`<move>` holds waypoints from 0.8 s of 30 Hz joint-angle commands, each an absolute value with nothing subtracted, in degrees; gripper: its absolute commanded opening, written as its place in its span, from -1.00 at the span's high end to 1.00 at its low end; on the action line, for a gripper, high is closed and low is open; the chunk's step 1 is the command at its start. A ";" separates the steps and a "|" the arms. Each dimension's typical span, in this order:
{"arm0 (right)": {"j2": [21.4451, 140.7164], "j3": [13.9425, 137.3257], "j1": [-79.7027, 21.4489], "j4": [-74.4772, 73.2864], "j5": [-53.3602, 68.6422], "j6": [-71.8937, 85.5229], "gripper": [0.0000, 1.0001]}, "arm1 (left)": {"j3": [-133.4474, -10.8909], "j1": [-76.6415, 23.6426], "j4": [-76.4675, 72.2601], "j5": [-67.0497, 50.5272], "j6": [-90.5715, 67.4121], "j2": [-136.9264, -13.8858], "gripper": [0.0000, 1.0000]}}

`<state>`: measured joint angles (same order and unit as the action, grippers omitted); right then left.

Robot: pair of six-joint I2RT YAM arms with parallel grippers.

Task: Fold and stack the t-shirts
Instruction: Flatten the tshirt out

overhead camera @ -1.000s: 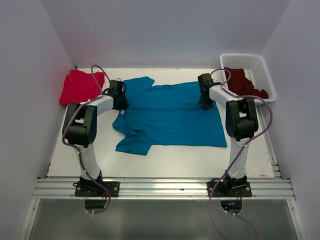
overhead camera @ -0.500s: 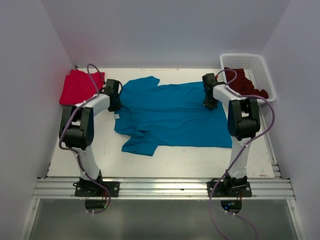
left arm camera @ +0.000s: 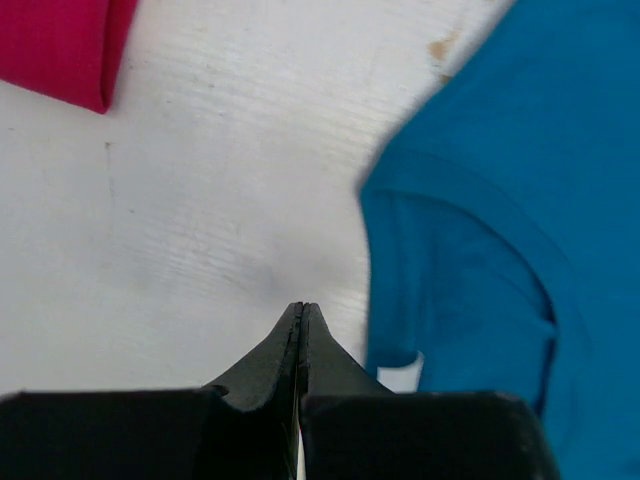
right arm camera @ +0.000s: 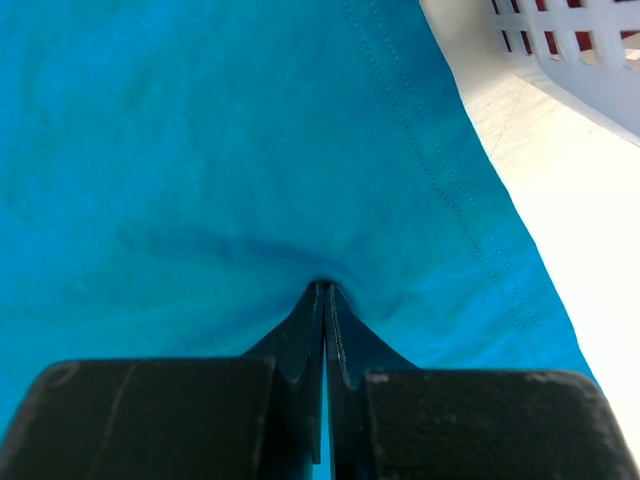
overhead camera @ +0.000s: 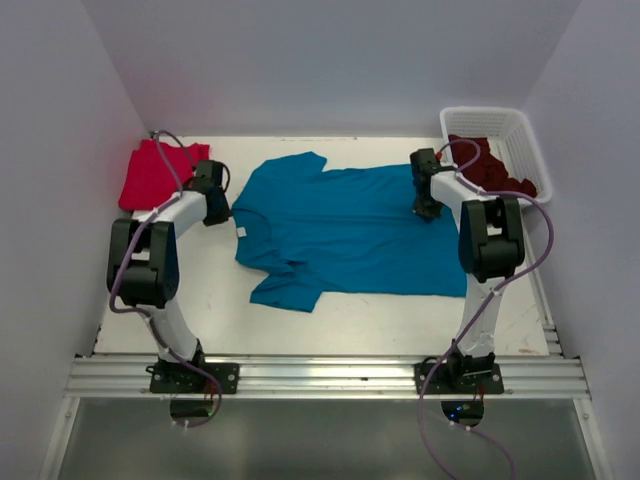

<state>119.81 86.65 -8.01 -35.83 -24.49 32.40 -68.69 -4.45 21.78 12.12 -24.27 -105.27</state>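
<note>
A teal t-shirt [overhead camera: 350,235] lies spread flat across the middle of the table, collar to the left [left arm camera: 500,250]. My left gripper [overhead camera: 221,212] is shut and empty, its tips [left arm camera: 302,308] over bare table just left of the collar. My right gripper [overhead camera: 428,210] is shut, its tips [right arm camera: 325,287] pressed down onto the teal cloth [right arm camera: 200,150] near the hem, where the fabric dimples. A folded red t-shirt [overhead camera: 150,172] lies at the far left [left arm camera: 55,40]. Dark maroon t-shirts [overhead camera: 490,168] sit in the basket.
The white lattice basket [overhead camera: 527,148] stands at the back right corner, close to my right arm [right arm camera: 590,70]. White walls close in the table on three sides. Bare tabletop [left arm camera: 200,200] separates the red shirt from the teal one.
My left gripper slid left off the teal shirt onto bare table. My right gripper moved right, and the teal shirt shifted right and spread flatter.
</note>
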 commanded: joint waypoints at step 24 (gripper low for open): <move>105.89 77.67 -17.84 -29.35 -18.90 23.99 1.00 | -59.85 -13.36 0.98 -7.29 -25.84 -103.18 1.00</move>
